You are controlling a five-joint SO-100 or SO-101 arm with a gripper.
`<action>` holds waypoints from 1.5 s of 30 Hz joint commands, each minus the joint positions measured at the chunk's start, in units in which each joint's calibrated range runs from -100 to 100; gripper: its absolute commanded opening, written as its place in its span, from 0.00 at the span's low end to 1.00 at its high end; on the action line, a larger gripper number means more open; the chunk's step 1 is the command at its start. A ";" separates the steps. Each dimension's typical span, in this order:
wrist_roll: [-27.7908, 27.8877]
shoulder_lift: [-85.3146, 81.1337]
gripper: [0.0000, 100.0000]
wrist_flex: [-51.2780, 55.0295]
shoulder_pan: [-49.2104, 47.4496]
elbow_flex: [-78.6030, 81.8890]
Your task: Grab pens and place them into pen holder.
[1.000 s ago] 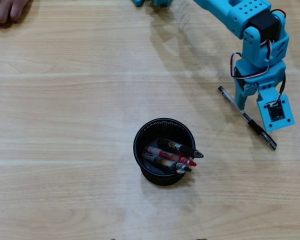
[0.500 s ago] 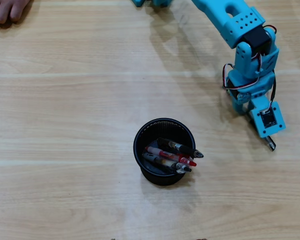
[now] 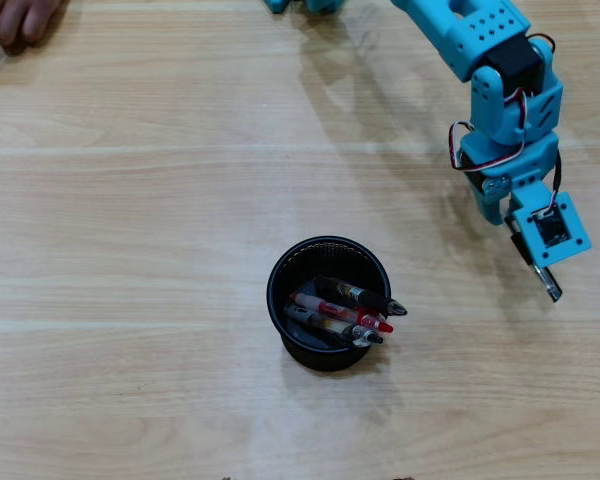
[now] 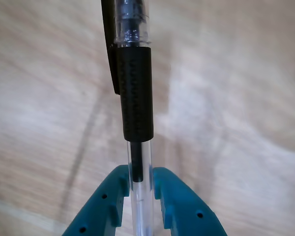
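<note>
In the wrist view my gripper (image 4: 138, 179) is shut on the clear barrel of a pen (image 4: 135, 93) with a black rubber sleeve. The pen runs straight out between the two blue fingers (image 4: 113, 189). From overhead the gripper (image 3: 510, 222) is at the right of the table, and only the pen's lower end (image 3: 548, 285) shows past the wrist camera. The round black mesh pen holder (image 3: 273, 290) stands at the middle, well to the left of the gripper. In it lean a red-and-white pen (image 3: 332, 310), a black pen (image 3: 360, 295) and a grey-black pen (image 3: 320, 324).
A person's hand (image 3: 18, 20) rests at the top left corner of the wooden table (image 3: 140, 250). The blue arm (image 3: 470, 30) comes in from the top edge.
A second ago the pen lay slantwise on the table under the open fingers. The gripper has since come down over it and shut on it, and the pen's upper end no longer shows.
</note>
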 commanded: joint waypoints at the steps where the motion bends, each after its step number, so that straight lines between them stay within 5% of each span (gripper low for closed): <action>1: 5.94 -17.59 0.02 -1.39 5.12 -1.33; 6: 15.19 -29.68 0.02 -2.33 15.53 -1.24; 10: 17.80 -35.26 0.02 -15.22 24.16 6.54; 16: 7.98 -36.10 0.02 -62.58 28.83 39.14; 21: 2.85 -33.73 0.02 -84.24 28.92 57.88; 41: 5.42 -29.51 0.10 -87.25 28.92 59.60; 45: 12.47 -32.64 0.07 -86.22 28.03 58.51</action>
